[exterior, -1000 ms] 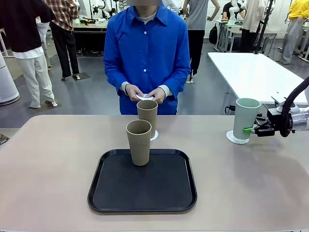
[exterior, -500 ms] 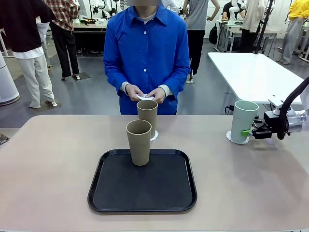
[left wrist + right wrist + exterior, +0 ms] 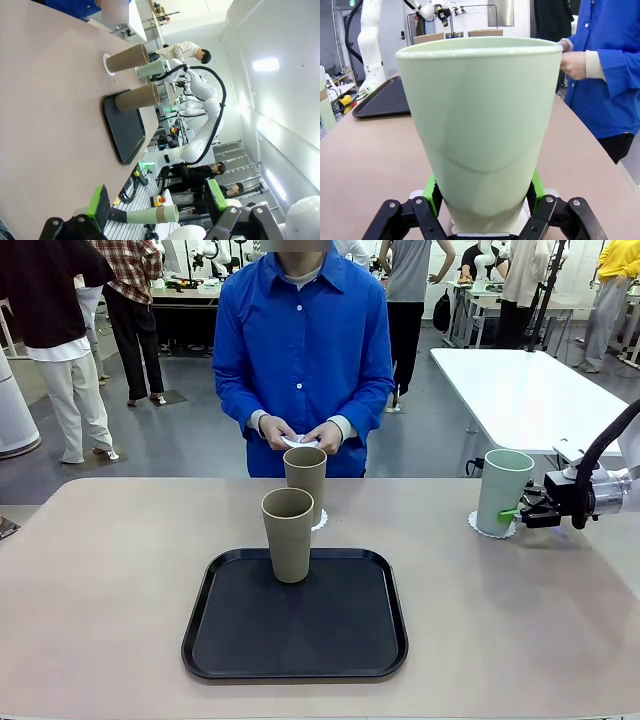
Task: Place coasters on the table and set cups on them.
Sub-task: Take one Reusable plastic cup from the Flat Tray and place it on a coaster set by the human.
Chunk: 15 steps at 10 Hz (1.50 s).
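Mint cup [image 3: 503,488] eased slightly left, upright on coaster [image 3: 479,527], right hand [image 3: 512,512] clasping its base, left hand [image 3: 157,200] spread wide

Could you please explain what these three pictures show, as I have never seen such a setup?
Two robot arms share a table with a person. The front picture looks across from between the arms; the other two come from cameras on each wrist. The right end effector is clamped on a green cup standing on a paper coaster. The left end effector is open, holding nothing. One brown cup stands on a black tray, a second brown cup on a second coaster behind it.
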{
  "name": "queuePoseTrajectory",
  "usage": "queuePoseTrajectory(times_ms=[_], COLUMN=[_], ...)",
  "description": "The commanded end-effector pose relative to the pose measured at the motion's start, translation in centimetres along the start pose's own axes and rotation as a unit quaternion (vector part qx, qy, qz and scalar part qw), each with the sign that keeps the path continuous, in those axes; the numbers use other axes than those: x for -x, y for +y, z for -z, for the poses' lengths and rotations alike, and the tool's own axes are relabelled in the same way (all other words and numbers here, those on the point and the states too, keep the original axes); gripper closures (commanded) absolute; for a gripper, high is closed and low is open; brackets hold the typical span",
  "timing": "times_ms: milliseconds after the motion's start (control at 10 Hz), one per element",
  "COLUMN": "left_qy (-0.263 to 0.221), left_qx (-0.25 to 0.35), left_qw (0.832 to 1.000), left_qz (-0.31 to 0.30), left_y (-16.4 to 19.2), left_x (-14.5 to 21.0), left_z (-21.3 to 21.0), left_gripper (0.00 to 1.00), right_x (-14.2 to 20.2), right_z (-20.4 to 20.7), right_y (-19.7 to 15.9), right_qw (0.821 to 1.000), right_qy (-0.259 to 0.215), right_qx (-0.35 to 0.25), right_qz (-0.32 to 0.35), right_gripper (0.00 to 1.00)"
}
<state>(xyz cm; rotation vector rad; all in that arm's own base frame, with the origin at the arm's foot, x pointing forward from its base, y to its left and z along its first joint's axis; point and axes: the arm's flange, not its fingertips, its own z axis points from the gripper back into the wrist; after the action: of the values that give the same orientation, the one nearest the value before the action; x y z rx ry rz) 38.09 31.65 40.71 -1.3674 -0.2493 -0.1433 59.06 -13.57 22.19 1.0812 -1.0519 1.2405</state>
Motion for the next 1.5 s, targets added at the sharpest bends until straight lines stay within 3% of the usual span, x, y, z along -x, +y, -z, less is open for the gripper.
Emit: queuePoseTrajectory(times_ms=[0,200,300,400,1400], left_qy=[0.001,0.001,0.001,0.001,0.001], left_qx=[0.002,0.002,0.002,0.002,0.002], left_qw=[1.000,1.000,1.000,1.000,1.000], left_qz=[0.001,0.001,0.001,0.001,0.001], left_y=[-0.26,-0.26,-0.26,-0.26,-0.26], left_x=[0.09,0.09,0.09,0.09,0.09], left_z=[-0.12,-0.12,-0.12,-0.12,-0.12], left_gripper=[0.00,0.00,0.00,0.00,0.00], right_x=[0.22,0.45,0.44,0.47,0.38], right_z=[-0.49,-0.49,-0.52,-0.54,-1.05], right_y=[-0.77,-0.86,-0.86,-0.82,-1.02], right_qw=[1.000,1.000,1.000,1.000,0.999], right_qy=[-0.001,0.002,0.004,0.005,0.017], right_qx=[-0.013,-0.016,-0.017,-0.019,-0.040], right_qz=[-0.005,-0.002,0.000,0.001,0.014], right_gripper=[0.19,0.19,0.03,0.00,0.00])
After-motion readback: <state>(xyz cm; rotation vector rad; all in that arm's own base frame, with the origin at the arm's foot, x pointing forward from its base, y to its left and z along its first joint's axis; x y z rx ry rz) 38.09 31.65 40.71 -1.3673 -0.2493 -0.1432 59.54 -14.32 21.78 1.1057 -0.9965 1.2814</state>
